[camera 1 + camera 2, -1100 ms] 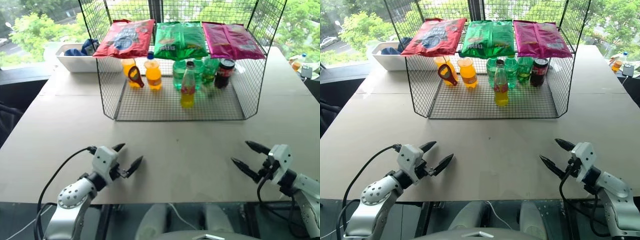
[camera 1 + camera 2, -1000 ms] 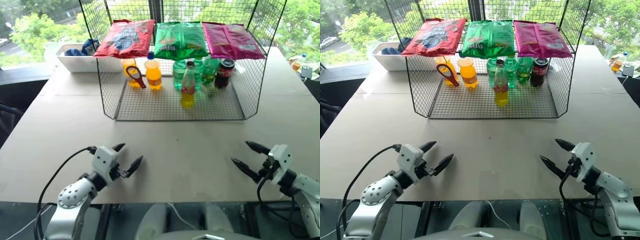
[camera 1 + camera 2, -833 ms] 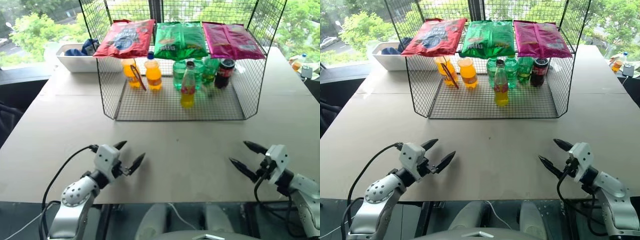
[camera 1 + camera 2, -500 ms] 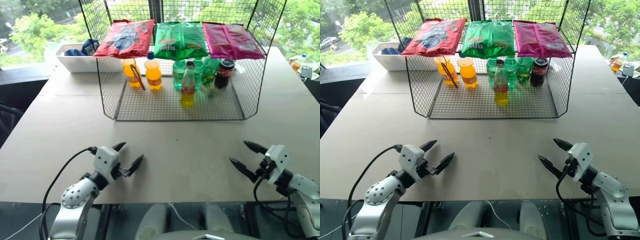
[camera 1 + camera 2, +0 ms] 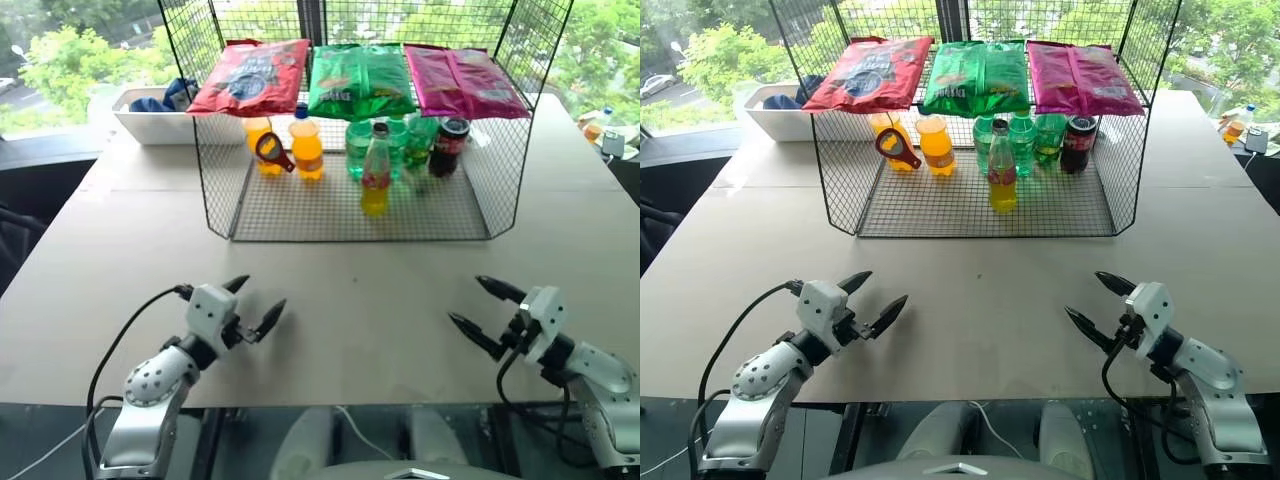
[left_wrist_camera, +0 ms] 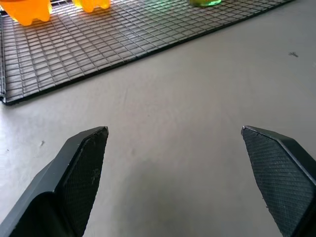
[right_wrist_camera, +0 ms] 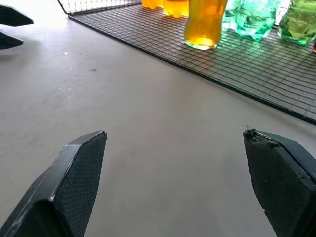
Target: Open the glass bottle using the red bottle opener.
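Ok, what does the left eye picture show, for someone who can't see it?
A slim glass bottle of yellow liquid stands in a wire mesh rack, a small red bottle opener hanging nearby. Both black-fingered grippers, left and right, hover open above the table.

Beige table (image 5: 330,300), seam running across beneath the rack. On it: black wire rack (image 5: 360,215) w/ mesh floor, centre-far; white bin (image 5: 150,125) at far left just beside the rack; small items at far right edge, too small to tell.

On the surface (image 5: 120,240) we see a wire rack (image 5: 215,190) topped by red (image 5: 250,75), green (image 5: 360,80) and pink snack bags (image 5: 462,82). Inside we note two orange bottles (image 5: 306,150), green bottles (image 5: 358,148) and a dark bottle (image 5: 448,146); a white bin (image 5: 150,125) sits behind.
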